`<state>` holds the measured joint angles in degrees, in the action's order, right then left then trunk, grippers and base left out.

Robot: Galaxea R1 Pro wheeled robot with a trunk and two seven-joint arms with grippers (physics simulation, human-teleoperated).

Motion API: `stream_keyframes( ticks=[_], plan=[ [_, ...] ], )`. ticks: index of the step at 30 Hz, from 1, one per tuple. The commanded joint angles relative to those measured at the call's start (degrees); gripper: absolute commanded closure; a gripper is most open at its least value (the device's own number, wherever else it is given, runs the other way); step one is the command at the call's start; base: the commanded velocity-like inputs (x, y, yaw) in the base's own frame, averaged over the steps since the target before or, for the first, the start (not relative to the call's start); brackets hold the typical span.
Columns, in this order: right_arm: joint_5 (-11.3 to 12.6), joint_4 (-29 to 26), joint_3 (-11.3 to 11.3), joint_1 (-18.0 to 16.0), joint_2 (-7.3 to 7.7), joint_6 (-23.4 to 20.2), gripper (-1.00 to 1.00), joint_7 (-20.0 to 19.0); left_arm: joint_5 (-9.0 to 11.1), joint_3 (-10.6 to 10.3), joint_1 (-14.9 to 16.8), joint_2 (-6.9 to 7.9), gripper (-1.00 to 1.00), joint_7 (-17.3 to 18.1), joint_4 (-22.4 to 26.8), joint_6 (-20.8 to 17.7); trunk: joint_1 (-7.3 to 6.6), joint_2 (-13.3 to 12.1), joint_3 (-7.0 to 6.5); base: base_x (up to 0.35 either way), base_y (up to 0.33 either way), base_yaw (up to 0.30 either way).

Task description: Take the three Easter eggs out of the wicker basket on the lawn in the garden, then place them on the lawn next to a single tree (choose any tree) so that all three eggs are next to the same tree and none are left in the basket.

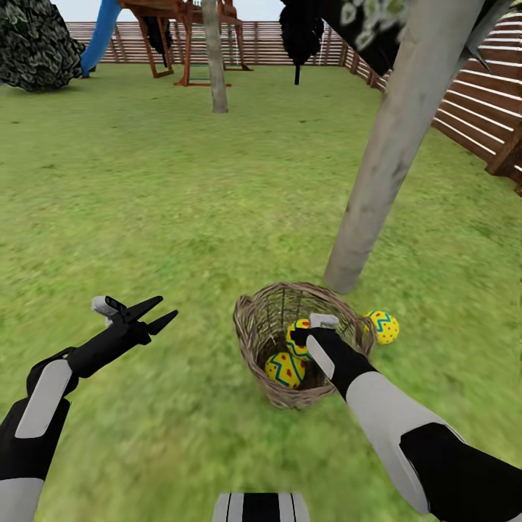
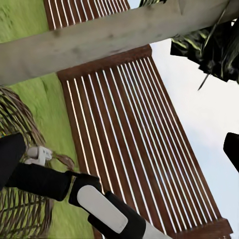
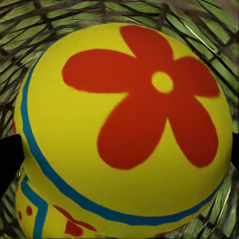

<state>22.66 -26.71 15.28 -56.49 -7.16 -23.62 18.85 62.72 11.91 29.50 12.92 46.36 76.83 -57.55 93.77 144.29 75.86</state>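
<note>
So the wicker basket [image 1: 270,341] sits on the lawn [image 1: 145,217] right at the foot of a pale grey-beige tree trunk [image 1: 384,167], and one Easter egg [image 1: 383,326] with blue zigzags and red dots is already lying on the grass just outside the basket, by its right-hand rim. Two more are still inside: one near the bottom [image 1: 285,369] and one higher up [image 1: 297,339], and the right gripper [image 1: 310,339] is reaching down into the basket right at that upper one. In the right wrist view that flower egg [image 3: 124,129], yellow with a big red flower and a blue band, sits between the dark fingertips [image 3: 9,159] showing at either side, but I honestly can't tell if they're clamped on it or just around it. The other egg [image 3: 40,219] peeks out from under it. The left gripper [image 1: 158,313] hangs over bare grass well to the side of the basket, jaws spread, holding nothing. Wooden slat fence [image 1: 478,109] beyond the tree, playset [image 1: 181,36] with a blue slide [image 1: 101,32] at the far end of the yard.
</note>
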Motion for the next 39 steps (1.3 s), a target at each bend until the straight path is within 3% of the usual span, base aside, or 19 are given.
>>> stream_keyframes(
  ticks=[1, 5, 8, 13, 17, 20, 21, 24, 26, 29, 31, 33, 35, 37, 39],
  plan=[
    [0.6, -0.1, 0.5, 0.0, 0.05, -0.2, 1.0, 0.5, -0.1, 0.0, 0.0, 0.0, -1.0, 0.2, 0.0, -0.2, -0.07, 0.0, -0.19, -0.341, 0.0, 0.0],
    [0.5, -1.0, 0.5, 0.1, 0.47, -1.4, 1.0, 0.4, -0.2, 0.0, 0.0, -0.16, -1.0, 0.1, 0.0, 0.0, -0.17, -0.1, -1.07, -0.078, 0.0, 0.0],
    [0.5, -6.7, 0.5, 0.9, 0.57, -7.3, 1.0, 0.2, -0.2, -0.1, 0.0, -0.26, -1.0, -2.0, 0.0, 0.1, -0.25, -0.1, -1.74, -0.001, 0.0, 0.0],
    [0.2, -7.4, 0.8, 1.1, 0.21, -8.7, 1.0, 0.3, -0.2, -0.1, 0.0, -0.31, -1.0, -2.1, 0.0, 0.2, -0.38, -0.2, -2.85, 0.0, 0.0, 0.0],
    [0.4, -12.3, 0.8, 2.1, 0.4, -14.3, 1.0, 0.2, -0.2, -0.1, 0.0, -0.35, -1.0, -2.5, 0.0, 0.2, -0.48, -0.2, -3.73, 0.0, 0.0, 0.0],
    [0.5, -24.1, 0.7, 6.5, 0.6, -19.1, 1.0, 0.2, -0.2, -0.1, 0.0, -0.42, -1.0, -3.9, 0.0, 0.2, -0.56, -0.3, -4.4, 0.0, 0.0, 0.0],
    [0.4, -31.4, 0.7, 9.1, 0.7, -23.8, 1.0, 0.2, -0.2, -0.1, 0.0, -0.49, -1.0, -4.1, 0.0, 0.2, -0.58, -0.3, -4.62, 0.0, 0.0, 0.0],
    [0.4, -51.2, 0.5, 15.8, 1.28, -32.5, 1.0, 0.3, -0.2, -0.1, 0.0, -0.53, -1.0, -4.2, 0.0, 0.3, -0.66, -0.3, -5.28, 0.0, 0.0, 0.0],
    [0.5, -55.1, 0.1, 16.4, 2.28, -33.7, 1.0, 0.2, -0.3, -0.2, 0.0, -0.6, -1.0, -4.6, 0.0, 0.4, -0.71, -0.3, -5.73, 0.0, 0.0, 0.0],
    [0.6, -58.0, -3.3, 16.3, 2.51, -33.7, 1.0, -0.4, -0.3, -1.0, 0.0, -3.31, -1.0, -9.8, 0.0, 0.5, -0.76, -0.4, -6.17, 0.0, 0.0, 0.0],
    [0.6, -58.1, -5.5, 16.2, 3.23, -33.7, 1.0, -3.9, -0.2, -1.1, 0.0, -3.78, -1.0, -10.5, 0.1, 0.6, -0.76, -0.4, -6.17, 0.0, 0.0, 0.0],
    [0.6, -58.0, -7.5, 16.2, 3.6, -33.5, 1.0, -9.7, -0.1, -1.1, 0.0, -3.88, -1.0, -10.4, 0.6, 0.6, -0.76, -0.4, -6.17, 0.0, 0.0, 0.0],
    [0.6, -57.7, -10.4, 16.2, 3.77, -33.4, 1.0, -16.8, -0.1, -1.1, 0.0, -5.03, -1.0, -10.4, 0.8, 1.1, -0.76, -0.4, -6.17, 0.0, 0.0, 0.0],
    [0.5, -57.5, -16.1, 16.2, 3.86, -33.3, 1.0, -25.3, -0.1, -1.2, 0.0, -6.57, -1.0, -10.4, 0.9, 1.6, -0.76, -0.4, -6.17, -0.071, -0.047, 0.0],
    [0.5, -57.4, -20.6, 16.2, 5.93, -33.3, 1.0, -29.3, -0.1, -1.1, 0.0, -6.54, -1.0, -10.2, 1.1, 1.6, -0.76, -0.4, -6.17, -0.209, -0.199, 0.0]
  ],
)
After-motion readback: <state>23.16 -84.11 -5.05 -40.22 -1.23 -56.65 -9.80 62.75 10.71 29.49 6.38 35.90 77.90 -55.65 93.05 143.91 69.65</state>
